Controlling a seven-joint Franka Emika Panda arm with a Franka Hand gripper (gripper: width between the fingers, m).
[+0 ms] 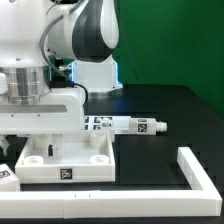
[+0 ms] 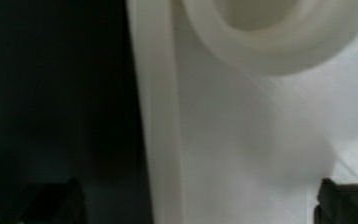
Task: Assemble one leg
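Wrist view: the pincer (image 2: 197,200) stands wide open, its dark fingertips (image 2: 51,203) far apart with the white square panel (image 2: 229,120) between them. Whether they touch it cannot be told. A round hole (image 2: 274,25) shows in the panel.

Exterior view: the arm's hand hangs low over the panel at the lower left of the frame. The leg (image 1: 145,126) lies on its side on the black desk (image 1: 170,100) at mid-frame, right of the pincer and apart from it.

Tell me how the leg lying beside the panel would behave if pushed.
Lying on its side, the leg looks flat-sided, so a sideways push would probably slide it. It seems solid plastic: likely stiff and light. Its smooth white surface might slip.
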